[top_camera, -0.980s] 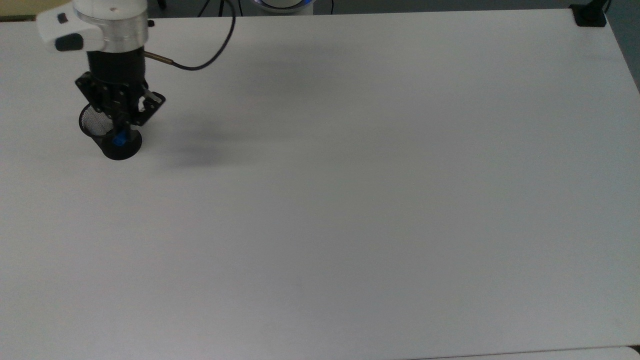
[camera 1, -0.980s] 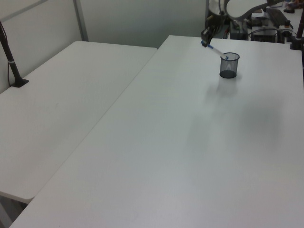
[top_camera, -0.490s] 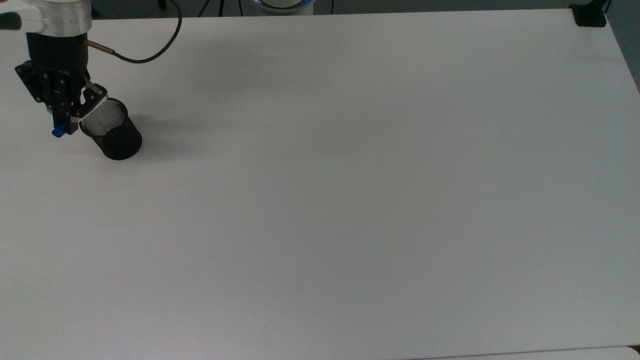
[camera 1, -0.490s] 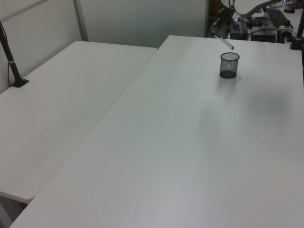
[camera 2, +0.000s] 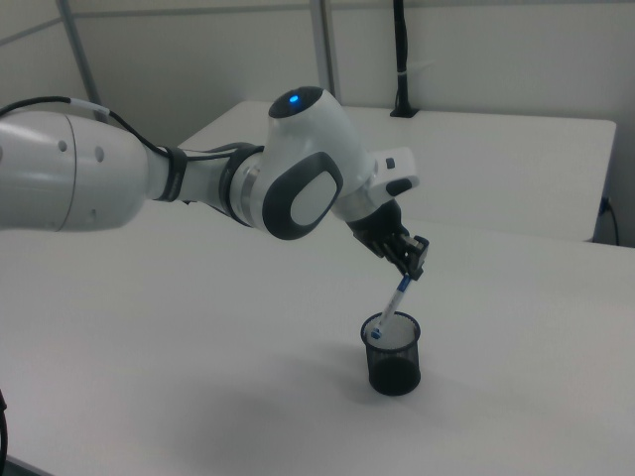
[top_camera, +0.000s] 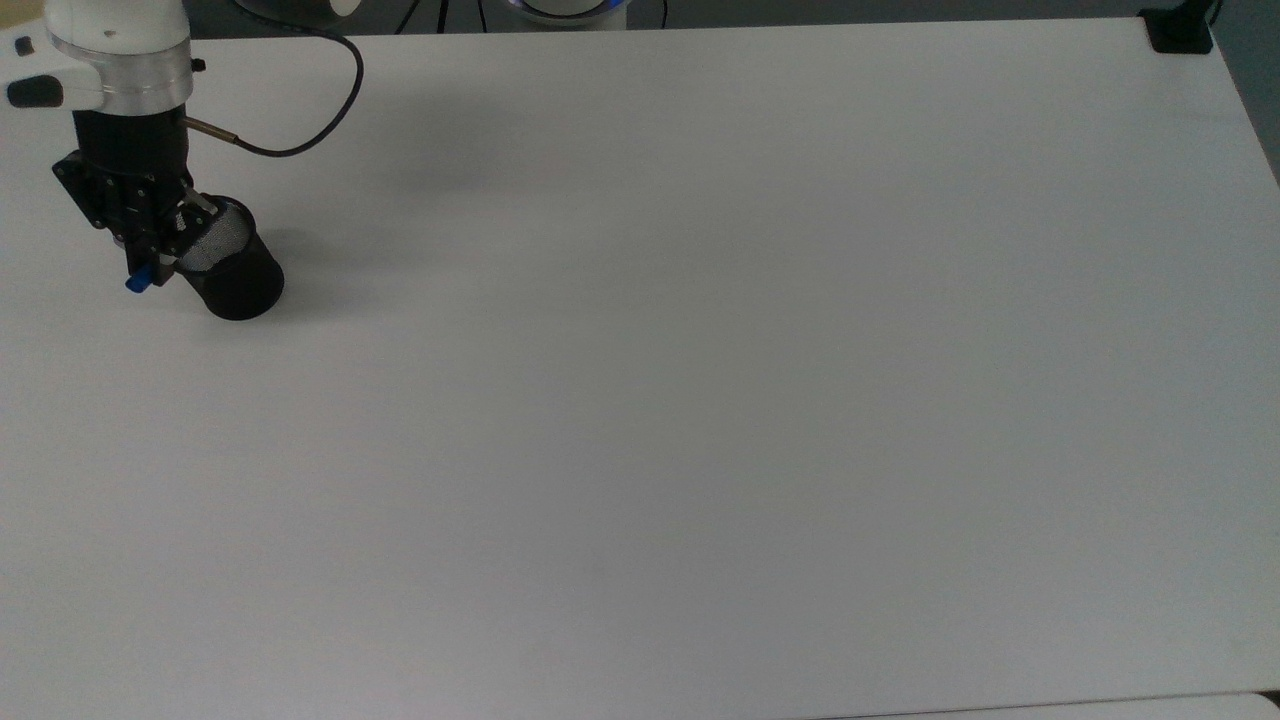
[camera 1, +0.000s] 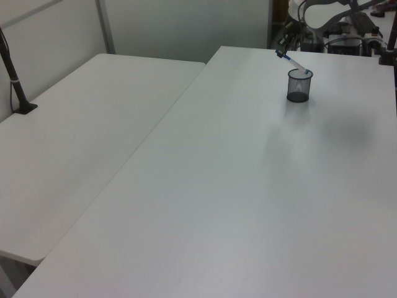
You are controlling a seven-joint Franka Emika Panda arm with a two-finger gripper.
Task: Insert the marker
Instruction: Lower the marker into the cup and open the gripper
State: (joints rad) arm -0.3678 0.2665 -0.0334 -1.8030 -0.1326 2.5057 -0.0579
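A black mesh cup (top_camera: 232, 272) (camera 1: 299, 85) (camera 2: 394, 355) stands upright near the top view's left edge of the white table (top_camera: 700, 400). My gripper (top_camera: 150, 262) (camera 2: 410, 268) (camera 1: 282, 52) hangs just beside and above the cup, on the top view's left of it. It is shut on the marker (top_camera: 135, 284) (camera 1: 293, 61) (camera 2: 395, 303), a slim white barrel with blue ends. The marker is tilted. In the right view its lower blue tip sits at the cup's rim, at the mouth, and its upper end is clamped between the fingers.
The arm's black cable (top_camera: 300, 140) loops above the table behind the gripper. A black clamp (top_camera: 1180, 30) sits at the top view's far right corner. A second white table (camera 1: 74, 136) adjoins on the left view's left, with a black post (camera 1: 15, 81) on it.
The gripper left its spot over the cup, swung to the top view's left, then came slightly back. The marker's lower tip has come down from above the cup to its rim.
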